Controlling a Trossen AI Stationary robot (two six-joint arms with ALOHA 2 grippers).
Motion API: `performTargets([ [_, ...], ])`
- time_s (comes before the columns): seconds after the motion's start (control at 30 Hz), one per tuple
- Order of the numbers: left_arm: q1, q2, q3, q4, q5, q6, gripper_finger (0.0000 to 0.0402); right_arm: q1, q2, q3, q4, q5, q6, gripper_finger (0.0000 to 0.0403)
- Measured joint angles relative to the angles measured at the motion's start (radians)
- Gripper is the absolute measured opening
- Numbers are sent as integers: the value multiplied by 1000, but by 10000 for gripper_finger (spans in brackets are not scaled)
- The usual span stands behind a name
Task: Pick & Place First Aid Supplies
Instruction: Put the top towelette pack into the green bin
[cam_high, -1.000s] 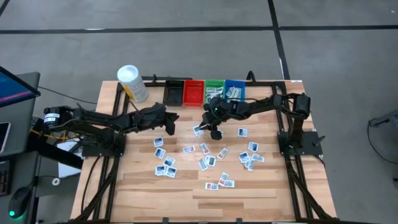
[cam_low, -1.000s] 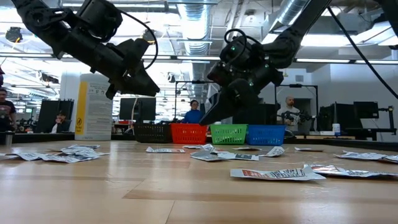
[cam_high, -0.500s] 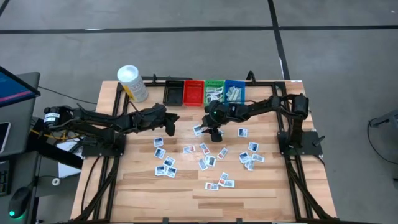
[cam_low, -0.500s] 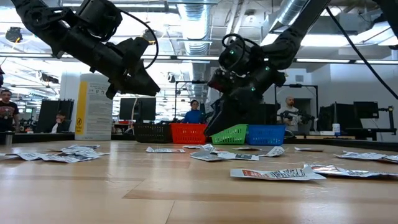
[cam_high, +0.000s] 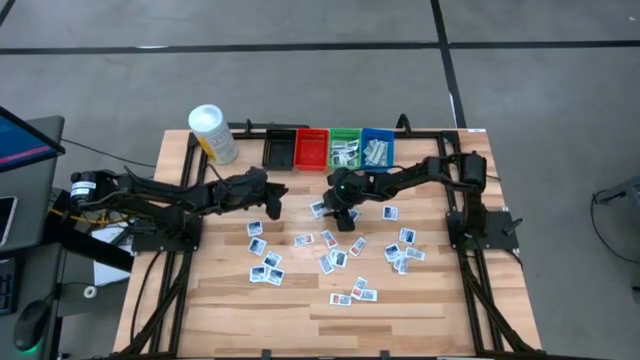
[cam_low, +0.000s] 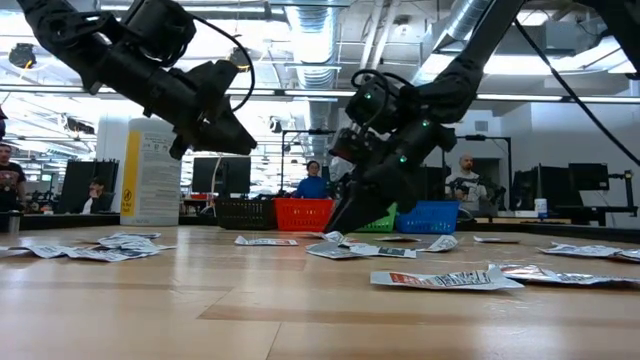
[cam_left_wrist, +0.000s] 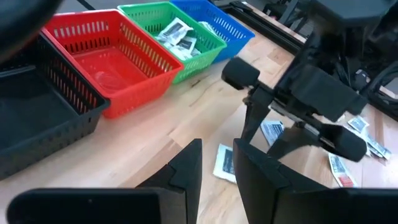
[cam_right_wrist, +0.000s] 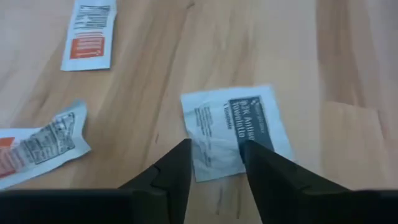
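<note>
A white packet (cam_right_wrist: 235, 132) with dark-blue print lies flat on the wooden table (cam_high: 300, 300), directly under the right gripper (cam_right_wrist: 214, 163). The gripper's 2 fingers stand apart above it, tips pointing down at the packet's near edge; whether they touch it is hard to tell. In the high view this gripper (cam_high: 343, 212) sits near the table's middle, just in front of the bins. More packets (cam_high: 330, 262) are scattered across the table's centre and right. A few already lie in the green bin (cam_high: 346, 148) and the blue bin (cam_high: 377, 148); the red bin (cam_high: 311, 148) and black bin (cam_high: 278, 148) stand beside them in a row of 4. The left gripper (cam_high: 268, 195) hangs above the table to the left, fingers slightly apart, holding nothing. A white bottle (cam_high: 212, 133) stands at the far left corner.
</note>
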Motion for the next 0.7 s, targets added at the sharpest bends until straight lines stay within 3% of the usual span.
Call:
performTargets([
  [0.57,-8,0,-85,9,-8,-134,91,0,15,3,3,6,50,10],
  [0.7,-8,0,-85,16,-8,-135,91,-1,1,12,-19,20,49,8],
])
